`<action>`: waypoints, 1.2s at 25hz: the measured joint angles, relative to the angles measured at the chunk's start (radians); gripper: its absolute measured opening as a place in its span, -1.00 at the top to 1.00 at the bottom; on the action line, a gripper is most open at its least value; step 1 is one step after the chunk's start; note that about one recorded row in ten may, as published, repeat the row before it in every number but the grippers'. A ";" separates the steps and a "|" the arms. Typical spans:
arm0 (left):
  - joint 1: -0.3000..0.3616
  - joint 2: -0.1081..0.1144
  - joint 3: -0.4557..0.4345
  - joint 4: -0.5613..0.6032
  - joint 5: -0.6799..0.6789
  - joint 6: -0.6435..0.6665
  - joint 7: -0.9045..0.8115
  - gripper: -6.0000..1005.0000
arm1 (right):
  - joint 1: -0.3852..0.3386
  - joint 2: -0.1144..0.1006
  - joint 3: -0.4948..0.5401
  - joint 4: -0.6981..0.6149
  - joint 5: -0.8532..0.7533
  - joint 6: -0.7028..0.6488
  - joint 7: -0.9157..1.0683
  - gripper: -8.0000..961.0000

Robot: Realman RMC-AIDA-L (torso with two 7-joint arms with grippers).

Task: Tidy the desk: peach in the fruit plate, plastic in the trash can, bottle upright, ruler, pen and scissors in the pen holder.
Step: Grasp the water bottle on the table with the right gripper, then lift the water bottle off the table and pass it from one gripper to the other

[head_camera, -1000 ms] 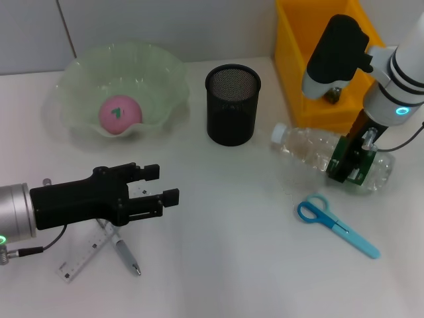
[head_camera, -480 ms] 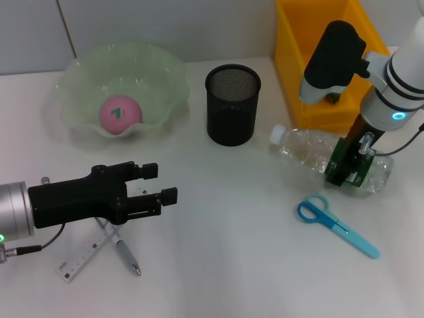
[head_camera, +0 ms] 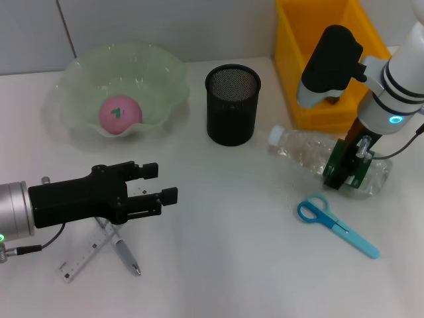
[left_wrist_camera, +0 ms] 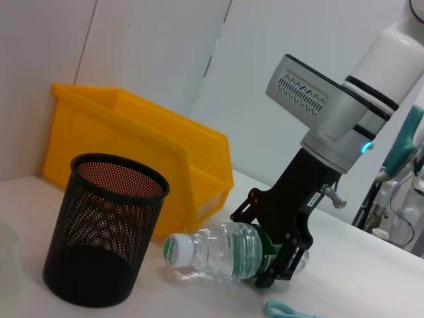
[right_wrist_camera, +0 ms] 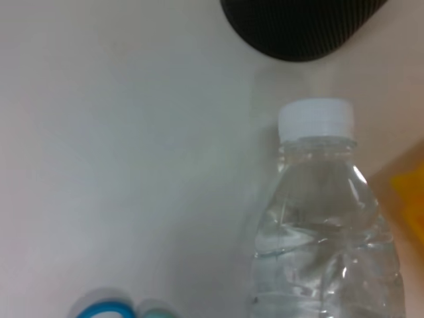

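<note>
Progress looks like roughly a third, by your count of what lies where. You have the peach [head_camera: 120, 113] already sitting in the fruit plate [head_camera: 165, 73], so that item is done. No loose plastic shows on the desk [head_camera: 232, 265]; whether it went into the trash can [head_camera: 291, 59] you cannot tell, since the right arm hides most of the bin's inside and only a small dark object shows there.

Your current step, as I judge it, is the bottle [head_camera: 301, 149]. It lies on its side right of the pen holder [head_camera: 232, 106] and in front of the trash can, cap toward the holder. The right gripper [head_camera: 346, 171] is clamped across its labelled lower half, fingers on either side of the body. You have yet to stand it up.

Left for you: the scissors [head_camera: 334, 225] lie flat on the desk near the bottle, and the ruler [head_camera: 83, 260] and pen [head_camera: 126, 255] lie crossed under the left arm. The pen holder looks empty through its mesh in the left wrist view. The left gripper [head_camera: 162, 184] hovers above the desk with its fingers apart, holding nothing
</note>
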 joint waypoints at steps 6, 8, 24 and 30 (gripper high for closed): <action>0.000 0.000 0.000 0.001 0.000 0.000 0.000 -0.49 | -0.001 0.004 -0.003 -0.007 0.001 -0.001 -0.001 -0.68; 0.000 0.000 -0.001 0.002 -0.001 0.000 0.001 -0.49 | -0.001 0.004 -0.003 -0.010 0.003 -0.004 -0.004 -0.67; 0.004 -0.002 -0.002 0.005 -0.004 0.000 0.001 -0.49 | -0.020 0.004 0.013 -0.101 0.036 -0.058 -0.024 -0.62; 0.004 -0.004 -0.004 0.005 -0.008 0.001 0.001 -0.48 | -0.066 0.002 0.031 -0.240 0.113 -0.122 -0.048 -0.62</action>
